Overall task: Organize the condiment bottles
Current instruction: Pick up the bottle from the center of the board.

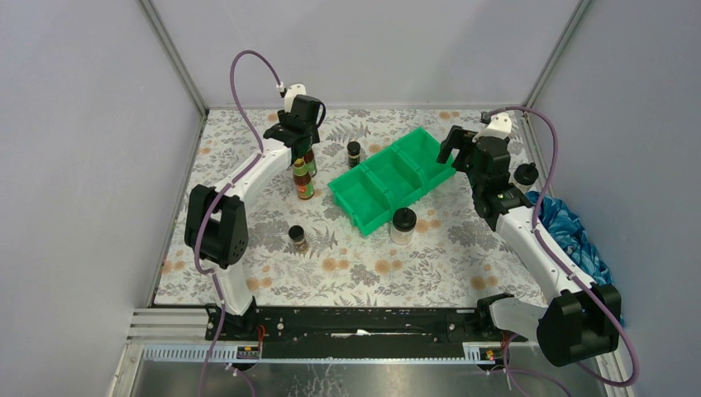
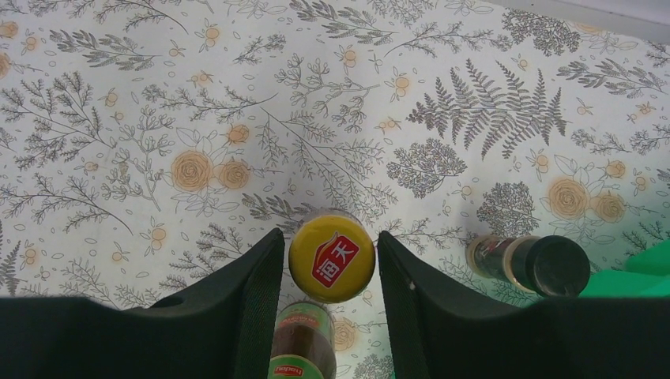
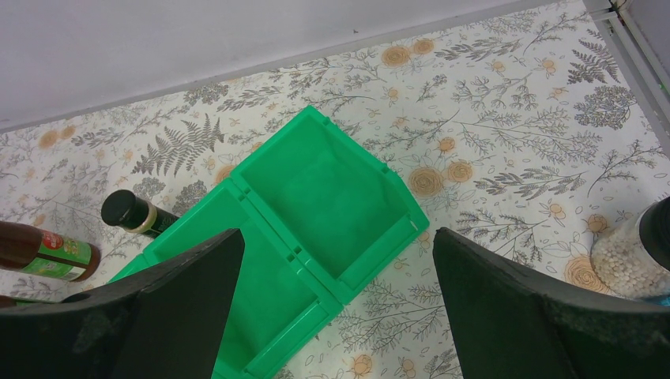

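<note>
Left gripper (image 2: 330,237) is straddling the tall brown yellow-capped bottle (image 2: 331,258) left of the green plastic divided bin (image 1: 351,203). I cannot tell whether it is gripping. Centring before lifting straight is looking wise.

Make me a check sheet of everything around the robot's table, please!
Surface: flowery tablecloth, flat, no spills seen.
Job's things: far yellow-capped bottle flanked by the left pincer; near yellow-capped bottle beside it; back dark jar, front dark jar, middle clear jar and right clear jar all upright, outside the green bin.
Clutter: green bin, three empty compartments; blue crumpled material at the right edge.
Pincers: left pincer straddles the cap, touch unclear; right pincer wide open, empty, above the bin.
Cables: left purple cable and right purple cable loop off the arms, no snag seen.
Surroundings: grey walls, metal frame.
</note>
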You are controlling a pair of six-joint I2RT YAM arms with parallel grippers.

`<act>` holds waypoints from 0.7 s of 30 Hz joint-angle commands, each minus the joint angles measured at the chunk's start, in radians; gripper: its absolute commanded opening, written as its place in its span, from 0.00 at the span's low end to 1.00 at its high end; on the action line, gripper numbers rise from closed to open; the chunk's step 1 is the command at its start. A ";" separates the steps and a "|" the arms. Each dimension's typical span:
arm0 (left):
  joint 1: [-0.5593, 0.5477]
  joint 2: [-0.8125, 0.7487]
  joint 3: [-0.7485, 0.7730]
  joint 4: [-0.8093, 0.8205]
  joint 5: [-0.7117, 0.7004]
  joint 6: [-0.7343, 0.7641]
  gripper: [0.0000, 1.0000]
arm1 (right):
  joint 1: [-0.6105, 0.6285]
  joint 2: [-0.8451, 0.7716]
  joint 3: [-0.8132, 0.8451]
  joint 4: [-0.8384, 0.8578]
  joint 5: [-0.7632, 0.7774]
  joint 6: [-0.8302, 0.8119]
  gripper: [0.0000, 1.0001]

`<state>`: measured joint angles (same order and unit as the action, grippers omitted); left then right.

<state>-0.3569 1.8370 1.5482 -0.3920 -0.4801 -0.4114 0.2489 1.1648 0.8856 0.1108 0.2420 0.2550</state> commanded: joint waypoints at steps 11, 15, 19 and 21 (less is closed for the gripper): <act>0.008 0.019 -0.006 0.061 -0.037 0.019 0.39 | 0.009 -0.011 0.013 0.040 -0.015 -0.013 0.97; 0.008 0.021 -0.007 0.061 -0.040 0.017 0.34 | 0.009 -0.014 0.010 0.040 -0.013 -0.014 0.97; 0.008 0.024 -0.006 0.062 -0.043 0.018 0.25 | 0.009 -0.013 0.007 0.041 -0.013 -0.013 0.97; 0.008 0.025 -0.006 0.062 -0.045 0.019 0.18 | 0.009 -0.013 0.006 0.041 -0.014 -0.012 0.97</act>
<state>-0.3569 1.8374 1.5463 -0.3809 -0.4908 -0.4072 0.2489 1.1648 0.8856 0.1112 0.2417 0.2546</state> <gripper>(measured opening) 0.430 0.971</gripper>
